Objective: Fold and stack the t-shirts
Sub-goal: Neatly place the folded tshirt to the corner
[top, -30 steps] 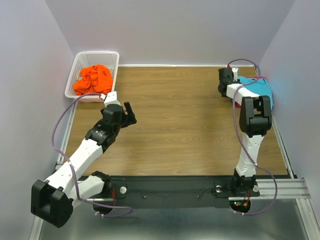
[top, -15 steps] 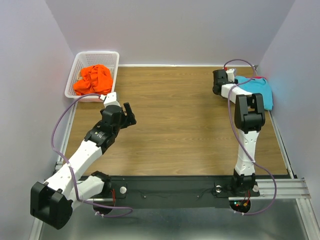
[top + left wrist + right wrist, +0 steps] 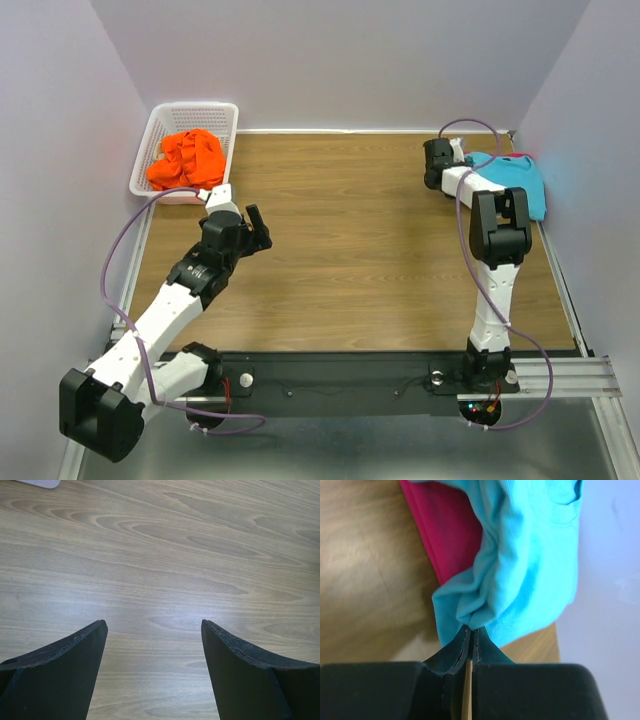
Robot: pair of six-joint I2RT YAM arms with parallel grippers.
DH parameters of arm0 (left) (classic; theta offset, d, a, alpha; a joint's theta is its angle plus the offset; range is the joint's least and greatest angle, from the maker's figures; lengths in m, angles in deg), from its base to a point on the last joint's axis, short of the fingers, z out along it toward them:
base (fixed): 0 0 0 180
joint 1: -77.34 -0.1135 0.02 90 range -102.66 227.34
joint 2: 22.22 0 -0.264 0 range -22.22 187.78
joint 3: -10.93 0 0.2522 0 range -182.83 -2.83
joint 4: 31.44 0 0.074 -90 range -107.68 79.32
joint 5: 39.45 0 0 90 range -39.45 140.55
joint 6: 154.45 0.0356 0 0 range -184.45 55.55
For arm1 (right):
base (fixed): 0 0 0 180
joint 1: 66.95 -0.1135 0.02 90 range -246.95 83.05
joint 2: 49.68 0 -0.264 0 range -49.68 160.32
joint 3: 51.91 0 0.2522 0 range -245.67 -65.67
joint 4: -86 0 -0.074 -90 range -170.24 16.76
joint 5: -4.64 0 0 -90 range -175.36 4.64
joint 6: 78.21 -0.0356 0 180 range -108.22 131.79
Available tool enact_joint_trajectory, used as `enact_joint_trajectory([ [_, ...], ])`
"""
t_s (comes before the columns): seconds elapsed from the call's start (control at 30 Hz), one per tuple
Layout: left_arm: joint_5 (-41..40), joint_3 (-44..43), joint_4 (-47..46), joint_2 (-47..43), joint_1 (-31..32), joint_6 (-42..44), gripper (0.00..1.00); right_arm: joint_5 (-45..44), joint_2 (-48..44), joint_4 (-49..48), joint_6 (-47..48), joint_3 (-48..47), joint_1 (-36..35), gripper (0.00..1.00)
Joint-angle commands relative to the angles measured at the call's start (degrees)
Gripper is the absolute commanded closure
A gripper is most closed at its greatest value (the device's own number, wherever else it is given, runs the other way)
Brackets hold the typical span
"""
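Note:
The turquoise t-shirt (image 3: 518, 183) lies bunched at the table's far right, on top of the magenta t-shirt (image 3: 449, 536). Only a thin pink sliver (image 3: 520, 153) of the magenta one shows from above. My right gripper (image 3: 471, 628) is shut on a gathered edge of the turquoise t-shirt (image 3: 530, 565), at the pile's left side (image 3: 462, 165). The orange t-shirt (image 3: 186, 158) sits crumpled in the white basket (image 3: 226, 112) at the far left. My left gripper (image 3: 261, 229) hangs open over bare wood, nothing between its fingers (image 3: 75, 655).
The table (image 3: 350, 230) is brown wood, boxed in by pale walls at the back and both sides. The basket's corner (image 3: 37, 483) peeks in at the top left of the left wrist view. A black rail (image 3: 330, 375) with the arm bases runs along the near edge.
My right gripper has slid a little left along the turquoise t-shirt's edge and closed on the cloth. The left arm has barely moved.

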State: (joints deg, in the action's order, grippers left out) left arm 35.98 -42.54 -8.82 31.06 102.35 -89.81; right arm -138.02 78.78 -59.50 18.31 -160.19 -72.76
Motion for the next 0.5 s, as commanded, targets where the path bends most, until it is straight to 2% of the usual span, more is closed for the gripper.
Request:
enact_joint_trajectory([
  [0.0,0.1,0.5,-1.7,-1.9,-0.1,0.6,0.12,2.0,-8.2,5.6,4.3,1.6,-1.2,0.99],
  [0.17,0.5,0.6,-1.7,-2.1,-0.1,0.4,0.12,3.6,-13.7,7.3,7.6,6.5,-1.2,0.99],
  [0.33,1.4,0.9,-1.7,-2.5,-0.1,-0.1,0.12,6.3,-14.0,7.8,9.9,9.9,-1.1,0.99],
  [0.4,1.5,1.2,-1.3,-2.7,-0.1,-0.1,0.12,8.6,-13.6,8.3,10.0,10.8,-1.3,0.92],
  [0.47,1.5,1.2,-1.0,-3.1,-0.1,-0.1,0.12,9.7,-12.8,9.2,9.7,11.0,-1.2,0.77],
])
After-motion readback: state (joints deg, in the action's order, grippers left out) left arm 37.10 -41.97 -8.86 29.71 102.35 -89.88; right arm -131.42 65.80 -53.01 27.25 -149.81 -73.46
